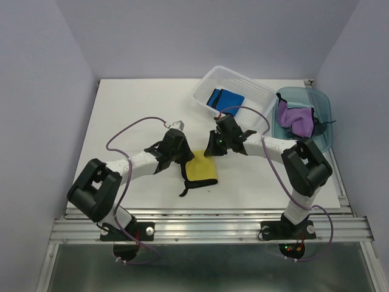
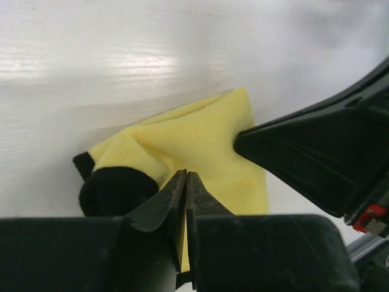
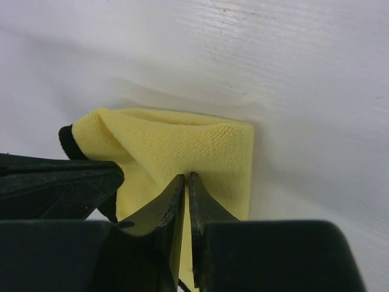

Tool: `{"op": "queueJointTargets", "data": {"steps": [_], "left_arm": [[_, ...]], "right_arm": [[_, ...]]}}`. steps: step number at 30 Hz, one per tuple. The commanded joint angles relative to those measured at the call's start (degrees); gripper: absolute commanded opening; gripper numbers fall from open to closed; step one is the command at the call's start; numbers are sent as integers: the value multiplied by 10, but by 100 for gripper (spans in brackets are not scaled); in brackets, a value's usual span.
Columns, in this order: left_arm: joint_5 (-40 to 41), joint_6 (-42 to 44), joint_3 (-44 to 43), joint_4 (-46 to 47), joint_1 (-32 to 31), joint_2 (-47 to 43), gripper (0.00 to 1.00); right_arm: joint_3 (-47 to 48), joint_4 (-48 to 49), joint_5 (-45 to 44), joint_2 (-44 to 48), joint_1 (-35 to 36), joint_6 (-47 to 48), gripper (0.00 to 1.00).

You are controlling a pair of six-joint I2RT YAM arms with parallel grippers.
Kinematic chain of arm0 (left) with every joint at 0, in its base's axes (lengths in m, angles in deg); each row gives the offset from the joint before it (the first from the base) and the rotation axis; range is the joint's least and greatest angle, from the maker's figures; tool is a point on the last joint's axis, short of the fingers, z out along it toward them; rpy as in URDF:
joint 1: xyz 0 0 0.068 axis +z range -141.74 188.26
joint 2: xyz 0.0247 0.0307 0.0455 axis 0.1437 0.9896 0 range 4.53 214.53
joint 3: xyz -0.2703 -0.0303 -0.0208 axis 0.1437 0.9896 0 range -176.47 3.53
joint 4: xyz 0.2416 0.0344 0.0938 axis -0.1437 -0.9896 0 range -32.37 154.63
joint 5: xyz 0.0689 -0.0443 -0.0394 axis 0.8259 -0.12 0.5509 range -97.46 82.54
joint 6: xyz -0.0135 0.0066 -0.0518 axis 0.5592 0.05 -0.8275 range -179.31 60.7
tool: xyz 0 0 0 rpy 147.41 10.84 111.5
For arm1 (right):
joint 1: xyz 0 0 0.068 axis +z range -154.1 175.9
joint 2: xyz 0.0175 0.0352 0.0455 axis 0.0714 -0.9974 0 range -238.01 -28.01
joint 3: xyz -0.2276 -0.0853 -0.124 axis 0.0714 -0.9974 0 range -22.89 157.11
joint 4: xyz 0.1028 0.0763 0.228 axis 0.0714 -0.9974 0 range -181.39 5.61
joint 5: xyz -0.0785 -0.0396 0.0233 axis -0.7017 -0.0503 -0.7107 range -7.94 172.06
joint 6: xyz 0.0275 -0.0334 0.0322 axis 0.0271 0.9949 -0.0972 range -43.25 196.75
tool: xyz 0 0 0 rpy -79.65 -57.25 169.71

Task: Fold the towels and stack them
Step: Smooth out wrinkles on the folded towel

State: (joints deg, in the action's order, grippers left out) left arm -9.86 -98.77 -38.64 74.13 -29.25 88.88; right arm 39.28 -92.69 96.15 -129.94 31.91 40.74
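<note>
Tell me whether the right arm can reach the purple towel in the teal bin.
Probably not yet: the right pincer is clamped on the yellow towel. Otherwise the purple towel lies uncovered in the open teal bin beside that arm.

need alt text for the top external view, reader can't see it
Two robot arms meet over a yellow towel at mid-table, the left gripper and right gripper each pinching its far edge. Behind them, a white basket holds a blue towel and a teal bin holds a purple towel.
</note>
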Motion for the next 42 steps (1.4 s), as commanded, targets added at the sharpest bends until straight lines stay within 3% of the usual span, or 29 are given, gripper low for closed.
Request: {"op": "queueJointTargets", "data": {"steps": [1, 18, 26, 35, 42], "left_arm": [[19, 8, -10, -4, 32, 8, 14], [-13, 8, 57, 36, 50, 49, 10], [-31, 34, 53, 21, 48, -1, 17], [-18, 20, 72, 3, 35, -133, 28], [-31, -6, 112, 43, 26, -82, 23]], "right_arm": [[1, 33, -8, -3, -13, -4, 12], [-70, 56, -38, -22, -16, -16, 10], [-71, 50, -42, 46, -14, 17, 10], [-110, 77, 4, 147, 34, 24, 10], [-152, 88, -13, 130, 49, 9, 10]]}}
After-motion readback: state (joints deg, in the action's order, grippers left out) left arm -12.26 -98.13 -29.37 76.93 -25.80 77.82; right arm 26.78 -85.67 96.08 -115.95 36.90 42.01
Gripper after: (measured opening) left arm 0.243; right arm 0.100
